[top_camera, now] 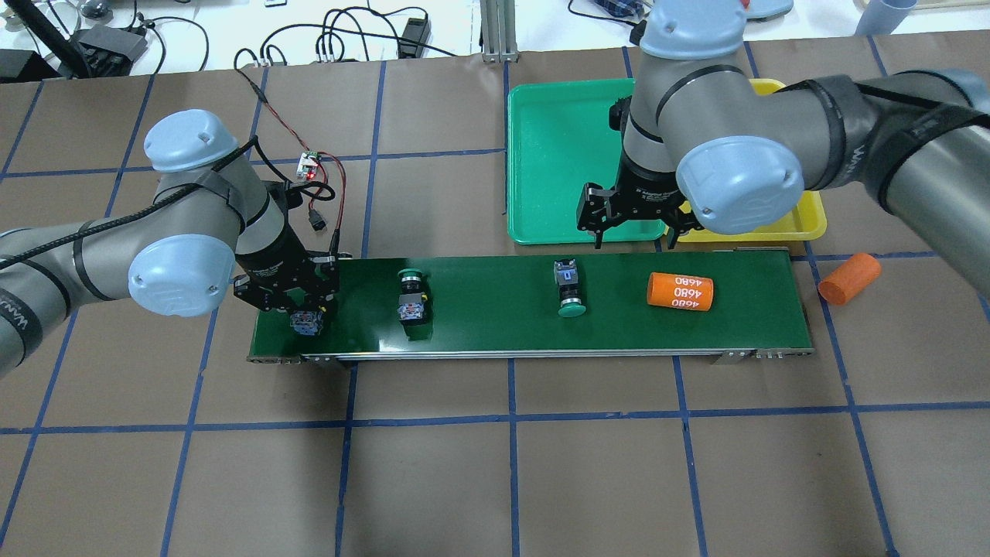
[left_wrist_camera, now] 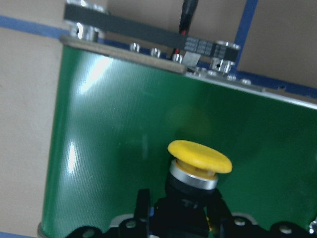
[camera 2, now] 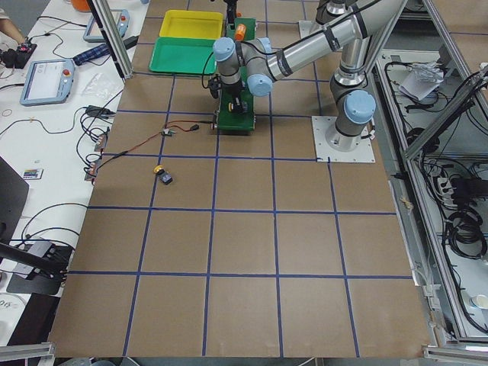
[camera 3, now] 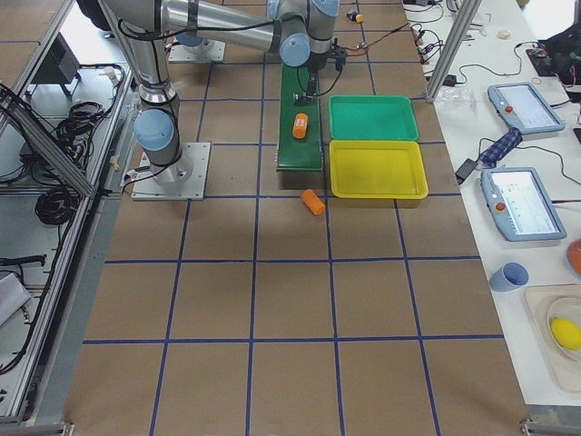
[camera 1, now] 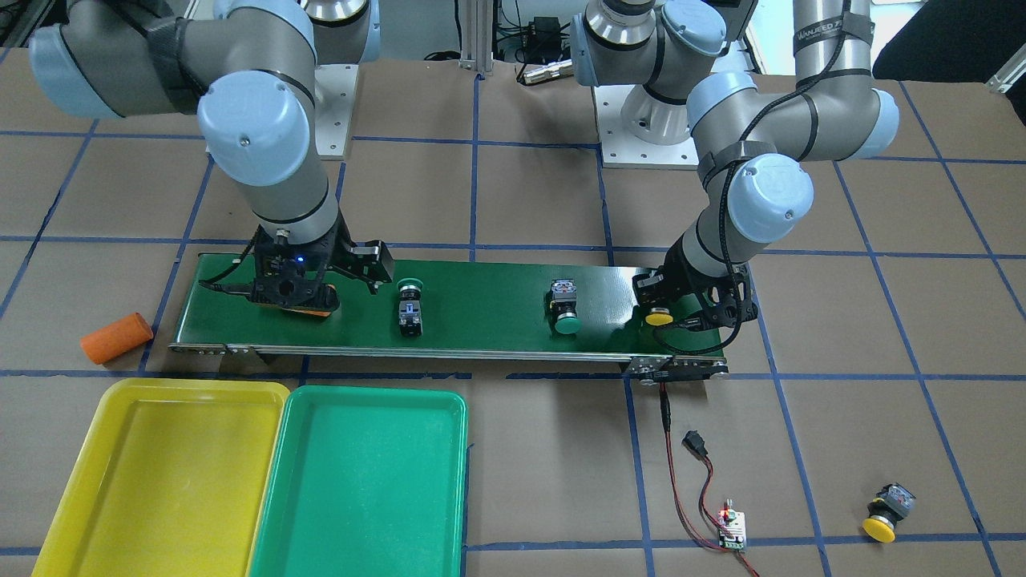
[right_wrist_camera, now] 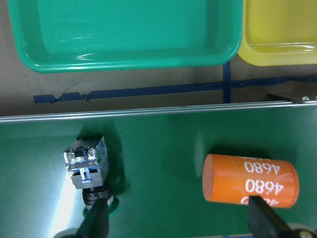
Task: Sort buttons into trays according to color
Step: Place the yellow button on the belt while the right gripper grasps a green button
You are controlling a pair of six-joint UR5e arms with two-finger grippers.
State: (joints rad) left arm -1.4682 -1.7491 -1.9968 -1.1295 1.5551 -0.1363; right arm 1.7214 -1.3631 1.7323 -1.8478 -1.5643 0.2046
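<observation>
The yellow button [left_wrist_camera: 199, 163], at the end of the belt [left_wrist_camera: 109, 148], is on the belt below the opening left gripper [left_wrist_camera: 181, 207]. It is judged light, rigid and slick-capped. The right gripper [right_wrist_camera: 178, 224] is held apart.

Left black two-finger gripper [top_camera: 306, 308] points down, jaws partly open above yellow mushroom-cap button [left_wrist_camera: 199, 157]. Right black two-finger gripper [top_camera: 635, 240] points down, jaws spread wide.

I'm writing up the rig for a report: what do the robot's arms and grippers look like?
The left arm and right arm are grey metallic tubes with rounded pale-blue joint caps. Black straps with white lettering wrap both; a black braided cable runs along the left arm. The left gripper and right gripper are black, two-fingered, with small white print on their bodies.
</observation>
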